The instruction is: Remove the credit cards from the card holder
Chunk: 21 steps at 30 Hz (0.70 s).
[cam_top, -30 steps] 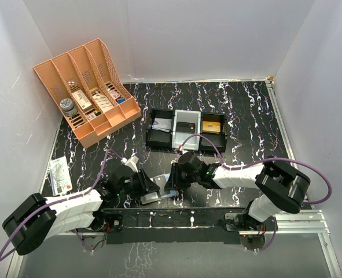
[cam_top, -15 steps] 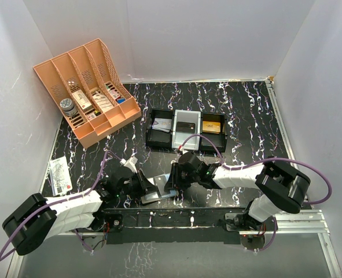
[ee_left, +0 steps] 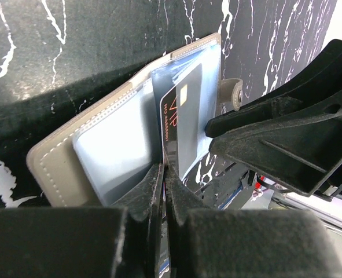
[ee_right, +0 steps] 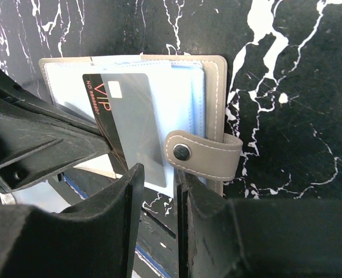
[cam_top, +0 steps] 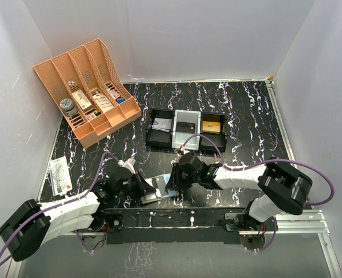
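The card holder lies open near the table's front edge, between my two grippers. Its grey-brown cover frames grey-blue sleeves, and its closing tab hangs over one side. A dark credit card printed "VIP" sticks partway out of a sleeve and also shows in the right wrist view. My left gripper is shut on that card's near edge. My right gripper has its jaws partly apart. Its fingertips sit at the holder's edge beside the tab, and nothing is pinched between them.
A black three-compartment tray with cards in it stands behind the grippers. The orange lattice organiser sits at the back left. A small white packet lies at the left edge. The metal rail runs along the front.
My left gripper's jaws have closed onto the dark card, and the left arm has edged slightly to the left. The right gripper and the holder have stayed put.
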### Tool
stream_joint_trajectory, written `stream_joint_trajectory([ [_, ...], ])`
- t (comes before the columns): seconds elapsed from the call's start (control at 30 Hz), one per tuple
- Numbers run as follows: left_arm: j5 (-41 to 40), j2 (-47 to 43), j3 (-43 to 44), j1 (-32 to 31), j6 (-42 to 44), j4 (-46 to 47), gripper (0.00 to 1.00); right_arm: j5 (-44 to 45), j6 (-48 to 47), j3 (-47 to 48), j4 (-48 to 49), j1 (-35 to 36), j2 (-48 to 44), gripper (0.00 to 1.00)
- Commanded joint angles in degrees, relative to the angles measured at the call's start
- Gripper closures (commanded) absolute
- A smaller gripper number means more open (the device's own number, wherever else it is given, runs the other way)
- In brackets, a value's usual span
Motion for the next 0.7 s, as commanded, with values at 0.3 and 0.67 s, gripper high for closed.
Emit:
stream_joint_trajectory([
  [0.3, -1.71, -6.31, 1.2, -0.17, 1.55, -9.11, 1.0, -1.15, -4.54, 0.11, -0.5, -0.03, -8.29, 0.69],
  [0.67, -1.17, -2.53, 2.58, -0.14, 0.62, -5.66, 1.0, -5.34, -6.12, 5.71, 1.89, -0.04, 0.34, 0.58],
])
